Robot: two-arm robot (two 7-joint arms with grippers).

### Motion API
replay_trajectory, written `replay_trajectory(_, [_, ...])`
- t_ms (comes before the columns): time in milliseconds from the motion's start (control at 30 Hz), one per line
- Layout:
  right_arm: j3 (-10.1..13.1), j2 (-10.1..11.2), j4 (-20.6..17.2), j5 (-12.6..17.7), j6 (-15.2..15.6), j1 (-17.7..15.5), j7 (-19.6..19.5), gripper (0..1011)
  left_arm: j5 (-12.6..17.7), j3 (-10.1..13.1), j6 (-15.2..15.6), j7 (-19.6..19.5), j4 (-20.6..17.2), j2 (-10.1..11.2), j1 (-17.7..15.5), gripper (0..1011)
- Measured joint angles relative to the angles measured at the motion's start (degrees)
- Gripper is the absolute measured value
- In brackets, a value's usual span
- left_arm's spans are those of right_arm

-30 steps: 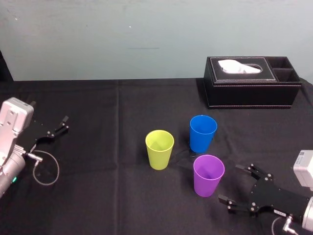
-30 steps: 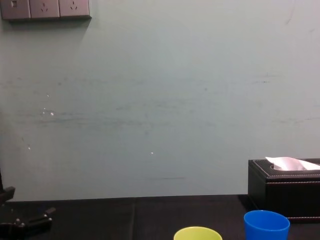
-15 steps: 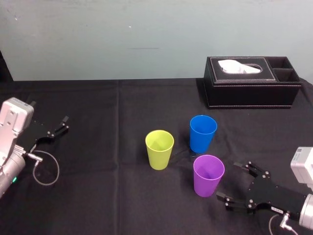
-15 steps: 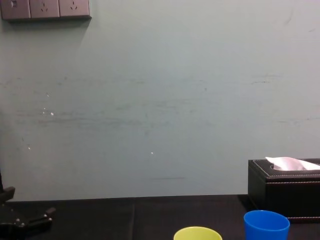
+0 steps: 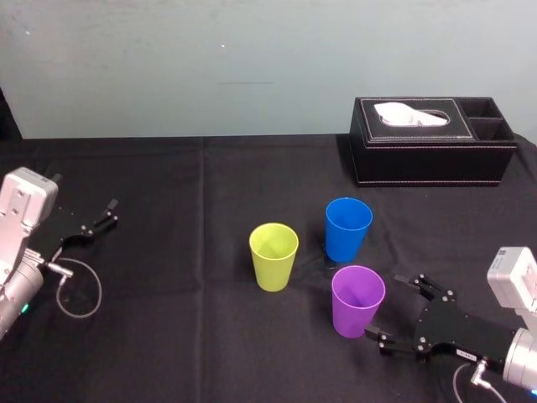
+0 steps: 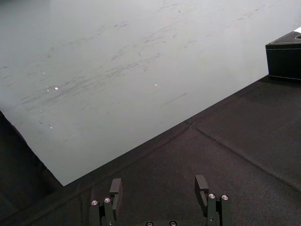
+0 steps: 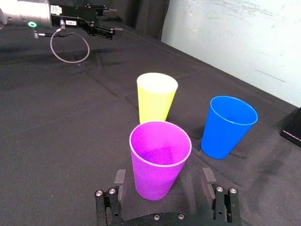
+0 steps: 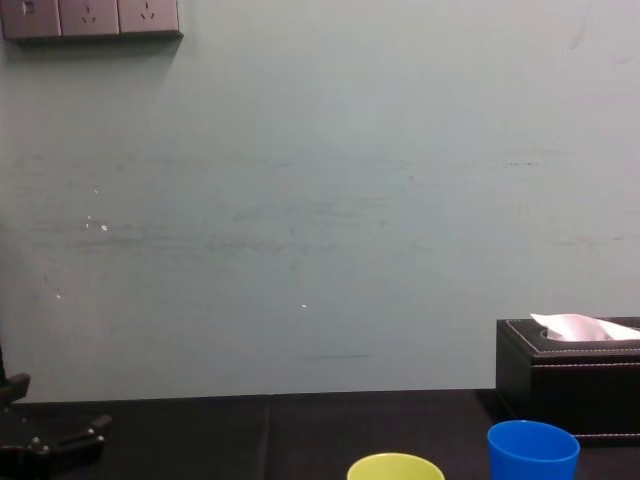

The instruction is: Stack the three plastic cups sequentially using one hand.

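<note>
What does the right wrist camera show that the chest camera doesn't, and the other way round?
Right wrist view: the purple cup, upright, framed by the fingers of the open right tool, which is not closed on it. Chest view: the wall sockets and the white tissue on top of the black box. Shared: the yellow-green cup, the blue cup and the left tool, parked at the table's left side.

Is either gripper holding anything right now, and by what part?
Nothing is held. The right gripper is open at the purple cup, not closed on it; the left gripper is open and empty.
</note>
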Motion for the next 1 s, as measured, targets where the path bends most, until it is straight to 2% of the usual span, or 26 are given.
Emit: replay_trajectory(1000, [-3.05, -2.75, 2.16, 1.20, 1.89, 3.51, 0.15, 1003, 0.00, 0.00, 0.00, 0.00, 0.00, 0.00, 0.00, 1010])
